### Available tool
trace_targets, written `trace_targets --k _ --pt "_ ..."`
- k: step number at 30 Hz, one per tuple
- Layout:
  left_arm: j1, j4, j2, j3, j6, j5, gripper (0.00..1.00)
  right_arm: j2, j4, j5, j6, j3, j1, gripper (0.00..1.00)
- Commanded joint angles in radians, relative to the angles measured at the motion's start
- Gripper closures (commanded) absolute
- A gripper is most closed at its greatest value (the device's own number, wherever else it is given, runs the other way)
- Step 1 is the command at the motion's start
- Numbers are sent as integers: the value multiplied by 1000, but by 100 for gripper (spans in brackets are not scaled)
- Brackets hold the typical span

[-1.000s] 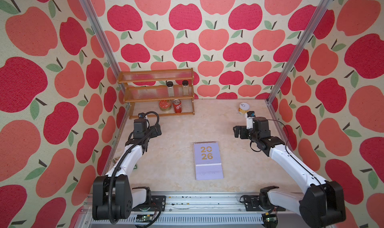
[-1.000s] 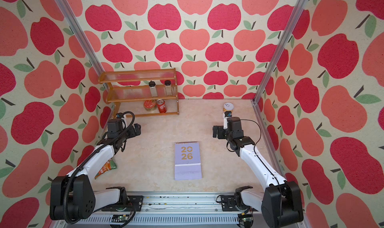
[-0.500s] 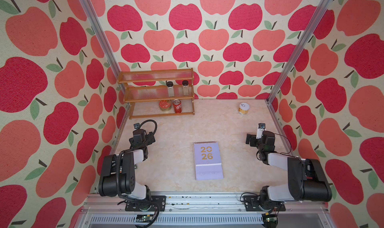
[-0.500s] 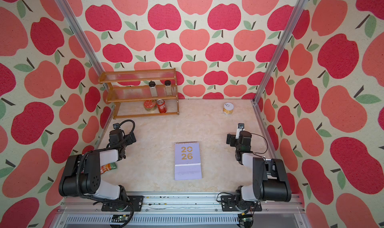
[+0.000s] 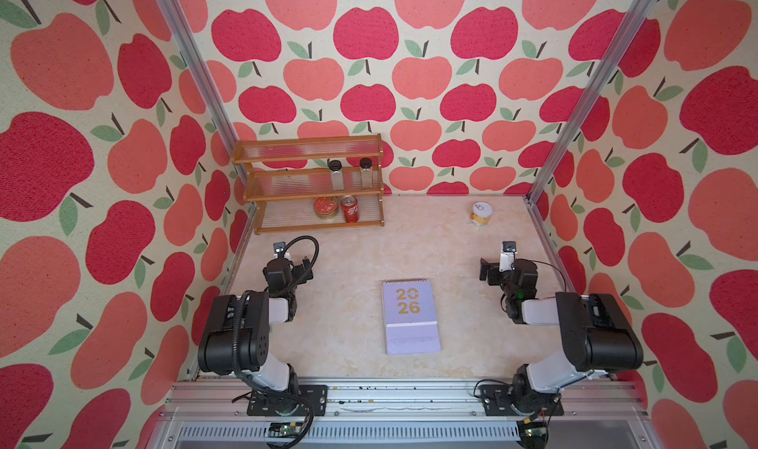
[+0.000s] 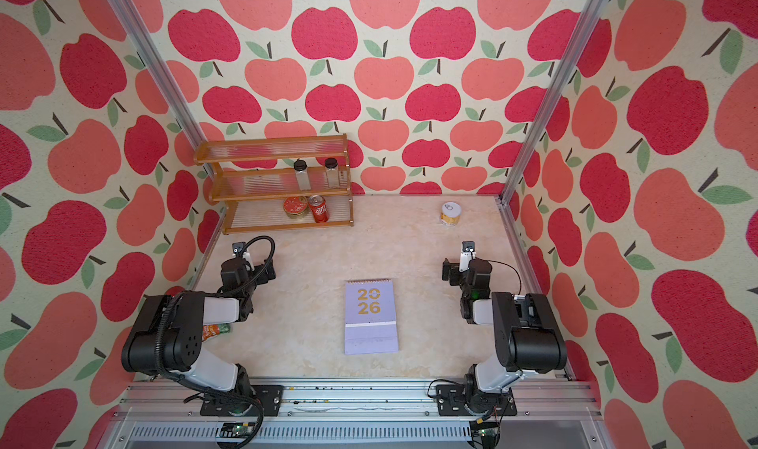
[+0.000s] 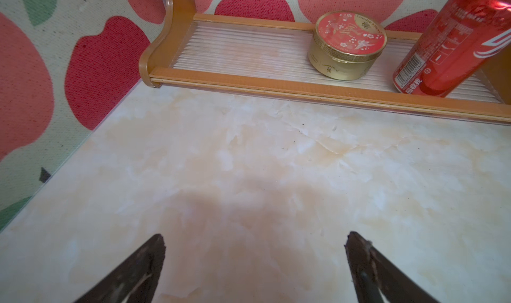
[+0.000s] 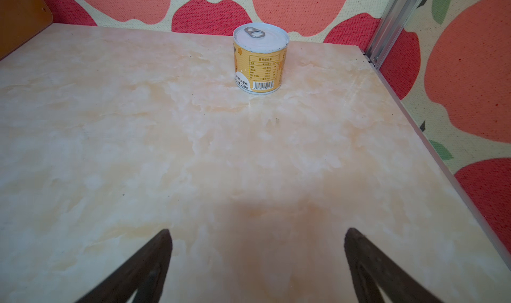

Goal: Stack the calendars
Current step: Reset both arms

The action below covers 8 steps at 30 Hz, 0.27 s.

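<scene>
Snack packet (image 6: 214, 331), near left: mostly hidden under left arm (image 6: 172, 336).
Calendars (image 5: 410, 315): one lavender cover shows; any beneath, cannot tell.
Soda can (image 7: 456, 38): top cut off.
Left gripper (image 7: 254, 235), right gripper (image 8: 257, 230): fingers blurred, bases cut off.

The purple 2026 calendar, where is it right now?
In both top views the purple calendar lies flat on the tabletop, centred near the front edge between the left arm and right arm, touching neither.
</scene>
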Motion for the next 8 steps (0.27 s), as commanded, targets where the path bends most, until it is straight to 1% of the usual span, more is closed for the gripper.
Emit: trace_targets --k 1,2,3,4,8 --pt "0 35 0 -1 23 16 1 -14 30 53 -28 -1 16 1" --pt "0 36 0 -1 23 15 1 -6 4 68 -10 21 11 1" --pt "-1 36 0 -1 23 15 0 -6 -7 42 -2 24 -1 1" --pt "-2 36 0 -1 23 13 1 -10 -15 43 -4 25 -3 1" --pt "-3 36 -1 -1 25 12 1 -18 12 33 -10 8 -1 1"
